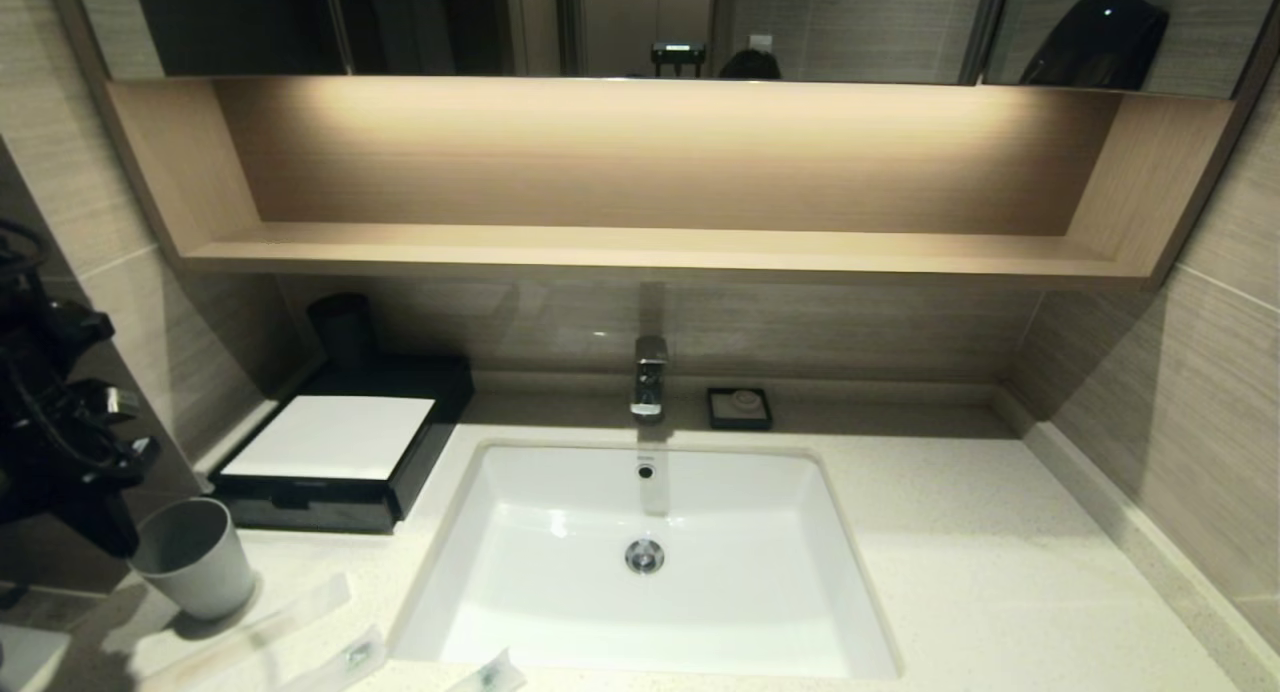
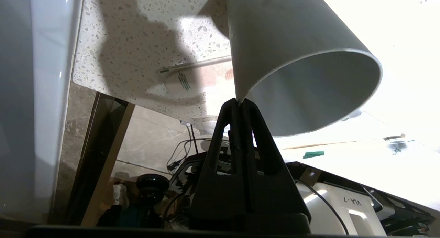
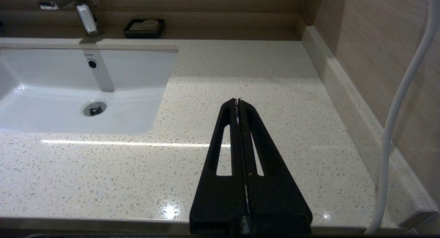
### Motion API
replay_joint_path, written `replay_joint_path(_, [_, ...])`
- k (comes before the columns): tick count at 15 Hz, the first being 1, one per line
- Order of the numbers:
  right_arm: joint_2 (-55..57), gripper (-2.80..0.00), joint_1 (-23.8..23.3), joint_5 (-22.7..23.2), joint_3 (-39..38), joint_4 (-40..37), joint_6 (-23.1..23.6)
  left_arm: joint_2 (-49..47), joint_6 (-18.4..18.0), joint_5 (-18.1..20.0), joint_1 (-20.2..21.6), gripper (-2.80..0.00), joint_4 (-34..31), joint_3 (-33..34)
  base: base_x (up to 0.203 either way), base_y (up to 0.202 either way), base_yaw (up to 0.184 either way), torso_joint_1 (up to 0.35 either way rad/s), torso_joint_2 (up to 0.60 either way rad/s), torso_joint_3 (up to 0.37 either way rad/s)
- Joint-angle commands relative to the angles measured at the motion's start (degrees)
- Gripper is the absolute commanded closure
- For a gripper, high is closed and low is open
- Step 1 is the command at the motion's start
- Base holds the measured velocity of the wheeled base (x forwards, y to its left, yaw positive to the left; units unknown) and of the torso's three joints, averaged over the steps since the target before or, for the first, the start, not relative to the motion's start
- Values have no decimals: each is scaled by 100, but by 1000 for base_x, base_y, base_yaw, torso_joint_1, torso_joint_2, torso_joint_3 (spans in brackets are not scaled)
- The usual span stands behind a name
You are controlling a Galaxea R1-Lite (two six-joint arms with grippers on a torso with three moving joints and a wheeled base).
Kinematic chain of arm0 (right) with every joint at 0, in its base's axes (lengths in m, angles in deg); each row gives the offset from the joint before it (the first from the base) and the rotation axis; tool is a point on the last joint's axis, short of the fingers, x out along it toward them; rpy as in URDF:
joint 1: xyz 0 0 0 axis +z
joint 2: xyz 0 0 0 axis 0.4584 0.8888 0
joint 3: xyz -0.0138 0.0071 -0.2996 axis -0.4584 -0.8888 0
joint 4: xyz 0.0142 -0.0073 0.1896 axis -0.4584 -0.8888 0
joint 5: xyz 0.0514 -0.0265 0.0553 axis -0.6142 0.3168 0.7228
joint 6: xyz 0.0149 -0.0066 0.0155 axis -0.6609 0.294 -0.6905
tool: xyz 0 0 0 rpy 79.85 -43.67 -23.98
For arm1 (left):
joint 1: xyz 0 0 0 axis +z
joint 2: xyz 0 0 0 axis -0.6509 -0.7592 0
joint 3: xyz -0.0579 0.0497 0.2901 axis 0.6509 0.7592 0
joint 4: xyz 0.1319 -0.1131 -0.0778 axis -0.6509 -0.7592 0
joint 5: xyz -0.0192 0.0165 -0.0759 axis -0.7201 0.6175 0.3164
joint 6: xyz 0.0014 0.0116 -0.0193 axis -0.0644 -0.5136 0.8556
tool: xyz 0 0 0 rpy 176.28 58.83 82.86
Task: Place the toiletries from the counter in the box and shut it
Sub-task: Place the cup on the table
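Nothing's packed yet, far as I can tell: the box (image 1: 345, 450) sits at middle left of the head view with its drawer pushed in flush, matte black sides and a flat white top, tucked against the wall beside the basin (image 1: 648, 557). The packets (image 1: 350, 657) lie along the bottom left edge on the speckled stone counter (image 1: 1000, 572), slim and crinkly-clear with whitish stuff inside, right near the front lip, probably so they're easy to reach. A plain grey cup (image 1: 195, 557) is just above them. The left claw (image 2: 239, 102) is pinched fully together, holding the cup, its tip right at the cup's rim in the wrist view. The right claw (image 3: 238, 101) is also closed up but empty, hanging over bare counter right of the basin, looking parked. My guess is the drawer has to come out first.
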Motion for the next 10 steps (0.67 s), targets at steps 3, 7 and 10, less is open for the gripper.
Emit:
replay_joint_path(3, [0,0,0,-1,-1,0,0,-80,8,15,77,0,-46,-135,0,0,0,0,0,0])
replay_joint_path(7, [0,0,0,-1,-1,0,0,-98,8,46,121,0,-55,-175,0,0,0,0,0,0])
replay_joint_path(10, [0,0,0,-1,-1,0,0,-144,8,46,156,0,-55,-175,0,0,0,0,0,0])
